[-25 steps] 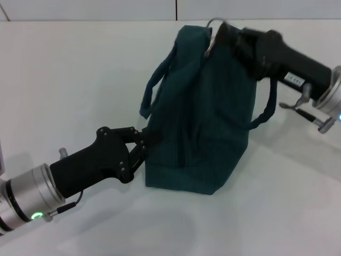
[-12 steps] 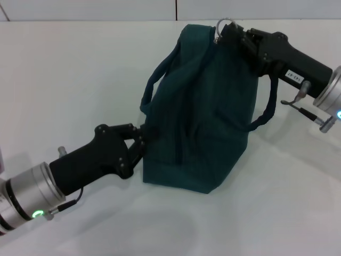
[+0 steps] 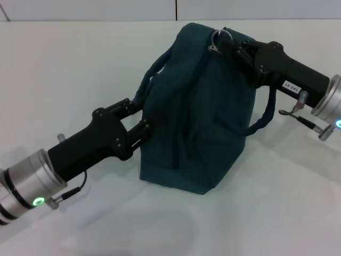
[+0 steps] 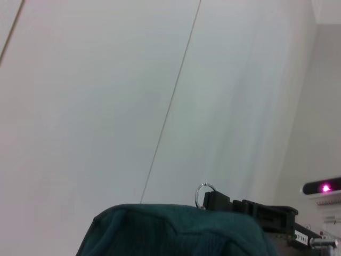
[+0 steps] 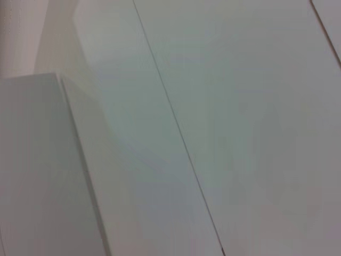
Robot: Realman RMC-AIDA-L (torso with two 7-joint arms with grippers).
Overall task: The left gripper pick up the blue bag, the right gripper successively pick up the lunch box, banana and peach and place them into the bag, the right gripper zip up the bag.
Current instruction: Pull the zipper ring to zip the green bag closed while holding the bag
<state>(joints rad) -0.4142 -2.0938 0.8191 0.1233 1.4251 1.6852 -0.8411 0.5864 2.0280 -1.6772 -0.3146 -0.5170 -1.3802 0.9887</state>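
We note the bag standing on the table between our two claws, the left gripper against its left side low down by the strap, the right gripper at its top right edge, beside the zipper ring.

Right tool closed, left partly open, arms outstretched.

Blue bag: you see only its top edge | metal ring: at bag's top, touching right gripper | gripper grip: you cannot confirm | backdrop: pale wall
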